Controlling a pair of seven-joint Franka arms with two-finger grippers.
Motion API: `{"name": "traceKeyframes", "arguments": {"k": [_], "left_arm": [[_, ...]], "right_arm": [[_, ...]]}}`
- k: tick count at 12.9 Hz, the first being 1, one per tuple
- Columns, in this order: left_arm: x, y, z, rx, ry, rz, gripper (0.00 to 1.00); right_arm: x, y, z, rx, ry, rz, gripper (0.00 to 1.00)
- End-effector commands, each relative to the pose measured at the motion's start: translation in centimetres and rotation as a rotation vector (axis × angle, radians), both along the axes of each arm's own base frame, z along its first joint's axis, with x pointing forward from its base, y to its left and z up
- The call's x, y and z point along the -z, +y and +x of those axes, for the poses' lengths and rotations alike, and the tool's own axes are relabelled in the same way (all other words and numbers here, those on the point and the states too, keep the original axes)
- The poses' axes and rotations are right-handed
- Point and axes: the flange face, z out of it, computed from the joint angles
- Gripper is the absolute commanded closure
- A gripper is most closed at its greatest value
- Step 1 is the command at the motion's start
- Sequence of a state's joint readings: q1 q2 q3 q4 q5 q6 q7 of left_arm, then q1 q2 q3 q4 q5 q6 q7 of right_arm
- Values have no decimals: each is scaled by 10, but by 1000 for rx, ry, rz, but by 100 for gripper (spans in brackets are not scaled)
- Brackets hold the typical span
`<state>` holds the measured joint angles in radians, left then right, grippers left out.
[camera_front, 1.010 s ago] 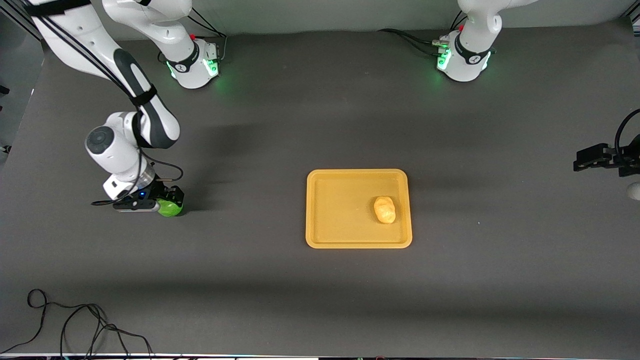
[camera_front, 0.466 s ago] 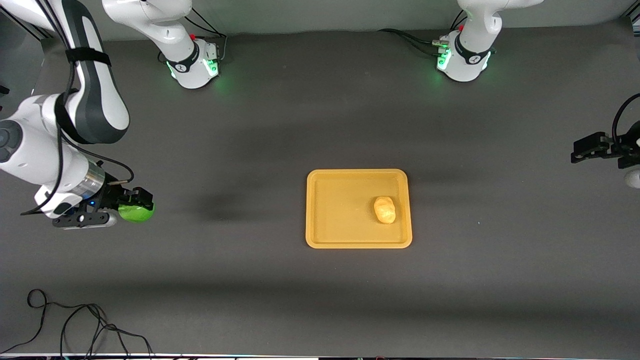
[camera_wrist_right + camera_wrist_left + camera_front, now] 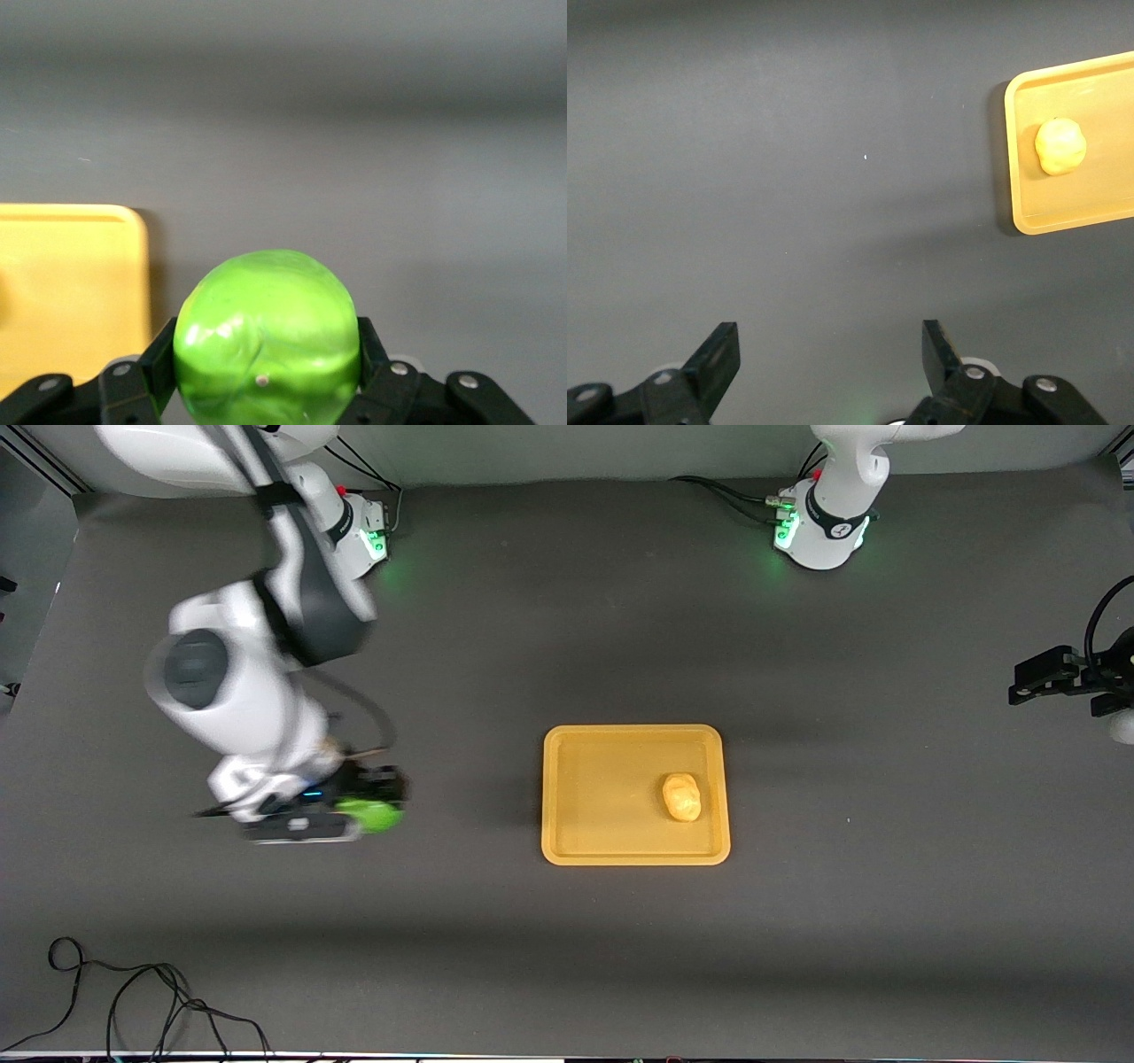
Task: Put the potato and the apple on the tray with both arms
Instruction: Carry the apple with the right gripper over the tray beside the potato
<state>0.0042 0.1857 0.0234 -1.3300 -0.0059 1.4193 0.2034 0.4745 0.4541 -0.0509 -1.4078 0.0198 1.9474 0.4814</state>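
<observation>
On the tray, the potato lies in the half toward the left arm's end of the table, close to the rim and apart from it. Over bare table toward the right arm's end, short of the tray, the right gripper is up in the air with its fingers clamped on the apple, the green ball bulging out between them. At the left arm's end of the table the left gripper waits over bare surface, its fingers spread wide and holding nothing.
</observation>
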Motion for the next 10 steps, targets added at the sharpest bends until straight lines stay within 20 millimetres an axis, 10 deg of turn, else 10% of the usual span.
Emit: {"name": "traceKeyframes", "arguments": {"k": [1,6,10], "left_arm": [[1,-2,-7,17,12,-21,7],[8,3,-2,8,19,-19,3],[8,5,0,1,11,2,1]], "right_arm": [[24,95,2,114,-10,-23,53],[98,221,-40,131,-41,-23,56],[155,259,-60,57,-68,-4,57]]}}
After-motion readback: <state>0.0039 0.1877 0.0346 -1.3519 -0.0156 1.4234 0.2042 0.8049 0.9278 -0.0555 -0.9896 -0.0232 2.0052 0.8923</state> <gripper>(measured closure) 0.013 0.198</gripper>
